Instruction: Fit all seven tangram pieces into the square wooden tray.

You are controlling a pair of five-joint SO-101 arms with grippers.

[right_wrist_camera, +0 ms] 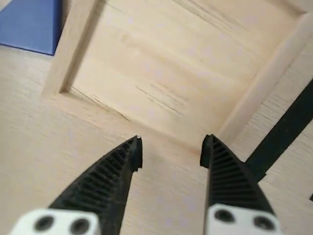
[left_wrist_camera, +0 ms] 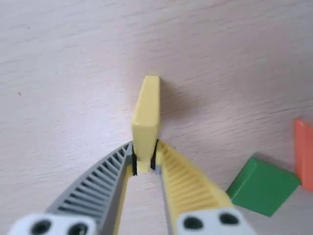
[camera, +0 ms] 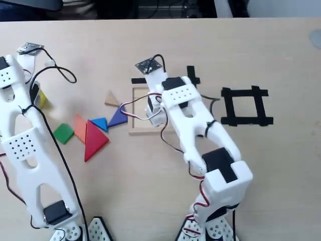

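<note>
table [camera: 281, 165]: light wood-grain top, both white arms based at the near edge
red triangle [camera: 95, 140]: nearest piece, flat on the table, well left of the tray
green square [camera: 63, 133]: flat, left of the red triangle; also seen off to the side of the left gripper [left_wrist_camera: 261, 186]
orange piece [camera: 80, 128]: between green square and red triangle, just beside the red one
blue triangle [camera: 99, 123]: small, at the red triangle's far corner
indigo triangle [camera: 118, 118]: just beside the tray's left rim, outside it [right_wrist_camera: 29, 24]
tray [camera: 135, 131]: square wooden frame at table centre, mostly under the right arm; floor under the gripper shows plain wood [right_wrist_camera: 73, 49]
right gripper [right_wrist_camera: 171, 147]: fingers wide apart, holding nothing, hanging over the tray's rim at one corner
left gripper [left_wrist_camera: 143, 159]: clamped on the yellow piece, at the far left of the table
yellow piece [left_wrist_camera: 146, 117]: held on edge between the fingers, sticking out past the tips over bare table, near the green square [camera: 41, 99]
tan triangle [camera: 111, 99]: flat, just beyond the indigo triangle, left of the tray
black tape square [camera: 246, 106]: outline stuck on the table, right of the tray
</note>
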